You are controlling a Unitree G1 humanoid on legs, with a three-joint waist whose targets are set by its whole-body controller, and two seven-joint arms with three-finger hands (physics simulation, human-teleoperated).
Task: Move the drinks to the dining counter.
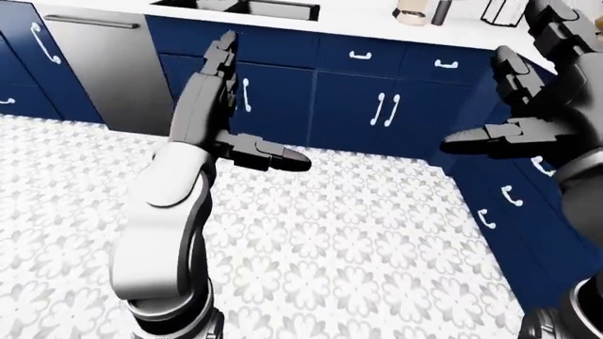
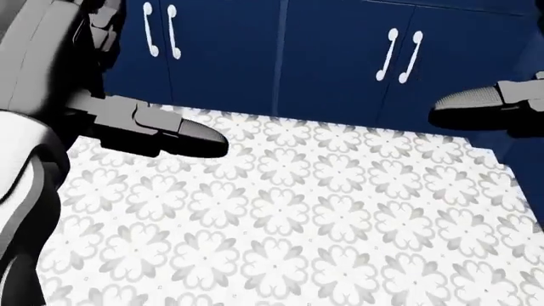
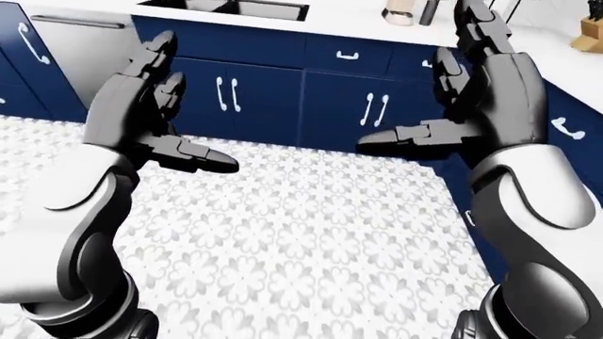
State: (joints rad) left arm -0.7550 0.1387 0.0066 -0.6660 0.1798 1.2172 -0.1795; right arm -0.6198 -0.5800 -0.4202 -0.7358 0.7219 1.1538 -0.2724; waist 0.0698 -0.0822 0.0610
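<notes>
I am holding my left hand (image 3: 141,106) raised and spread wide, fingers pointing up and thumb jutting toward the middle of the right-eye view, gripping nothing. My right hand (image 3: 471,92) is mirroring it, also spread wide and gripping nothing, its thumb pointing left. Both hands are hovering above a floor (image 2: 298,223) of white tiles patterned with grey flowers.

Past my hands, dark blue cabinets (image 1: 348,106) are running along the top of the eye views and turning down the right side. Two pairs of white door handles (image 2: 400,54) are showing in the head view, and two short drawer pulls (image 1: 360,55) sit above them in the left-eye view. A steel-grey appliance panel (image 1: 108,78) with a bar handle is standing between dark blue cabinets on the left.

On the white counter (image 3: 348,25), a sink basin (image 3: 249,8) is showing at the top edge; I cannot tell what it holds. To its right, one pale rounded container (image 3: 401,13) and one dark slim object (image 3: 429,10) are standing close together, both cut off by the frame; these may be the drinks, but I cannot tell. No writing is readable anywhere.
</notes>
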